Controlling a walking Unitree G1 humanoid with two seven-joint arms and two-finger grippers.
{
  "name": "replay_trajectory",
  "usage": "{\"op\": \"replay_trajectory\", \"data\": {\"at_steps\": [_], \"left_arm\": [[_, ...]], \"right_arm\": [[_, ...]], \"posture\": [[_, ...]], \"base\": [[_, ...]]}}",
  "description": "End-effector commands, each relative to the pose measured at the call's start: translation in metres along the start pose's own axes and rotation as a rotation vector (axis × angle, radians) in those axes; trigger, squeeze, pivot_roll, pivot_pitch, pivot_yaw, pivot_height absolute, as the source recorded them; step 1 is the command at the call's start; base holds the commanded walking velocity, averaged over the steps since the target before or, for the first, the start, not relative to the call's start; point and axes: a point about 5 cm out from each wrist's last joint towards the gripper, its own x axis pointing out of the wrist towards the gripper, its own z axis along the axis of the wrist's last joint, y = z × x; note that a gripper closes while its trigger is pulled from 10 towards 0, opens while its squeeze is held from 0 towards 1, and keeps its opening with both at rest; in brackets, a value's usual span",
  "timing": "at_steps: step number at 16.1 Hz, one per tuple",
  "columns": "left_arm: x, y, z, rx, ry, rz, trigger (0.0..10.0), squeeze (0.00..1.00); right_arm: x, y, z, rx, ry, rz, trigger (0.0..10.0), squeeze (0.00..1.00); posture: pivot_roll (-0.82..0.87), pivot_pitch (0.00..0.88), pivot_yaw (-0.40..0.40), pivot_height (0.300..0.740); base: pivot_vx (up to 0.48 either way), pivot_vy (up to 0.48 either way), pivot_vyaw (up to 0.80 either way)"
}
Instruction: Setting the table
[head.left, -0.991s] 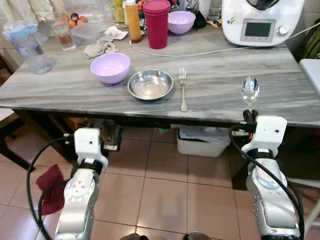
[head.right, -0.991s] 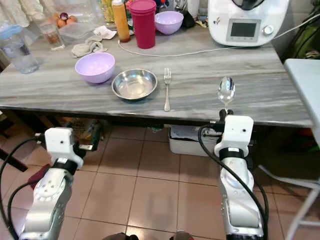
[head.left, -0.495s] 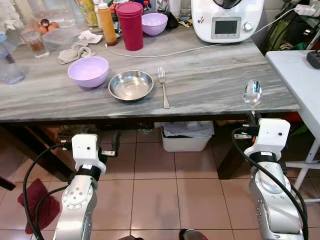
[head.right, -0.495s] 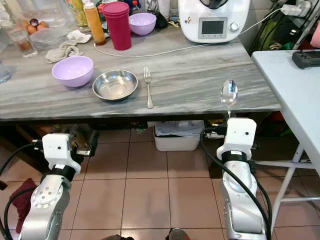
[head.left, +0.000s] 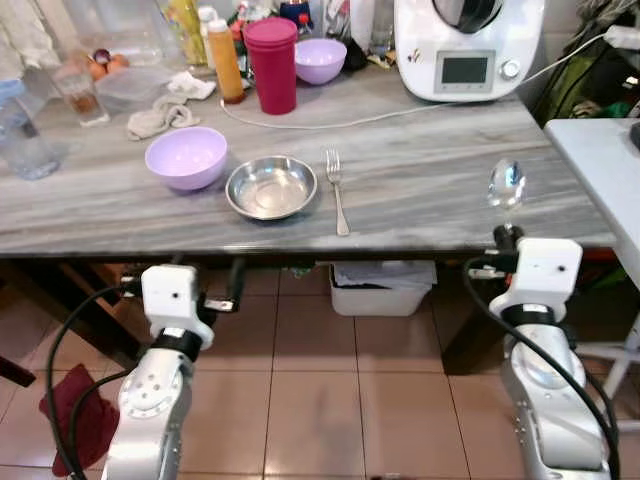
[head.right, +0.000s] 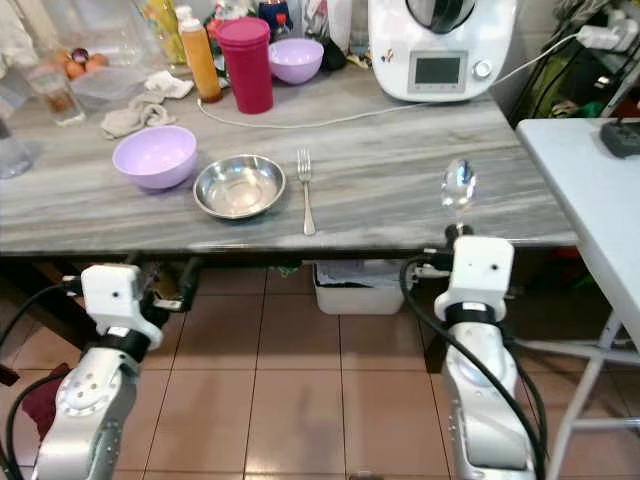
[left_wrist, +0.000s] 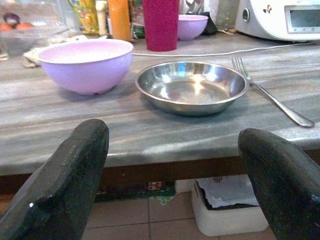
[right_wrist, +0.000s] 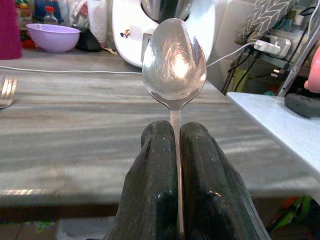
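Note:
A steel bowl (head.left: 271, 187) sits near the front of the grey table (head.left: 420, 185), with a fork (head.left: 338, 190) lying just to its right. A lilac bowl (head.left: 186, 157) stands to its left. My right gripper (head.left: 503, 236) is shut on a spoon (head.left: 506, 185), holding it upright by the handle at the table's front edge, right of the fork. In the right wrist view the spoon (right_wrist: 174, 60) rises from between the closed fingers (right_wrist: 155, 185). My left gripper (head.left: 233, 283) is held open in front of the table edge; its fingers (left_wrist: 65, 185) frame the steel bowl (left_wrist: 192, 87).
At the back of the table stand a magenta cup (head.left: 271, 65), an orange bottle (head.left: 227, 65), a second lilac bowl (head.left: 321, 60), a white kitchen machine (head.left: 468, 45) with its cable, a cloth and glasses. A white side table (head.left: 605, 150) stands at the right. A white bin (head.left: 383, 288) sits under the table.
The camera has shifted and the whole scene slid slightly; the table looks a little nearer. My right gripper still holds the spoon upright, and the left gripper stays open in front of the edge.

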Motion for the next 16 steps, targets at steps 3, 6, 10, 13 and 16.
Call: {"op": "replay_trajectory", "data": {"at_steps": [3, 6, 10, 13, 16], "left_arm": [[-0.002, 0.002, 0.001, 0.0, 0.007, -0.011, 10.0, 0.0], [-0.002, 0.003, 0.001, 0.007, 0.009, -0.014, 10.0, 0.0], [-0.002, 0.008, 0.003, 0.051, -0.005, 0.026, 10.0, 0.0], [-0.005, 0.015, 0.002, 0.09, 0.002, 0.029, 10.0, 0.0], [-0.011, 0.018, 0.002, 0.13, 0.011, -0.071, 10.0, 0.0]], "right_arm": [[-0.001, 0.005, 0.004, 0.002, -0.013, 0.016, 10.0, 0.0], [0.0, 0.004, 0.004, 0.002, -0.015, 0.02, 10.0, 0.0], [0.0, 0.01, 0.007, -0.004, -0.033, 0.055, 10.0, 0.0], [0.0, 0.014, 0.007, 0.009, -0.033, 0.076, 10.0, 0.0], [0.001, 0.023, 0.007, 0.033, -0.026, 0.113, 10.0, 0.0]], "posture": [[-0.17, 0.136, 0.066, 0.74], [-0.17, 0.135, 0.067, 0.74], [-0.17, 0.136, 0.069, 0.74], [-0.16, 0.143, 0.067, 0.74], [-0.16, 0.148, 0.068, 0.74]], "base": [[0.469, 0.0, 0.0], [0.467, 0.0, 0.0], [0.106, 0.0, 0.0], [0.0, 0.0, 0.0], [0.0, 0.0, 0.0]]}}
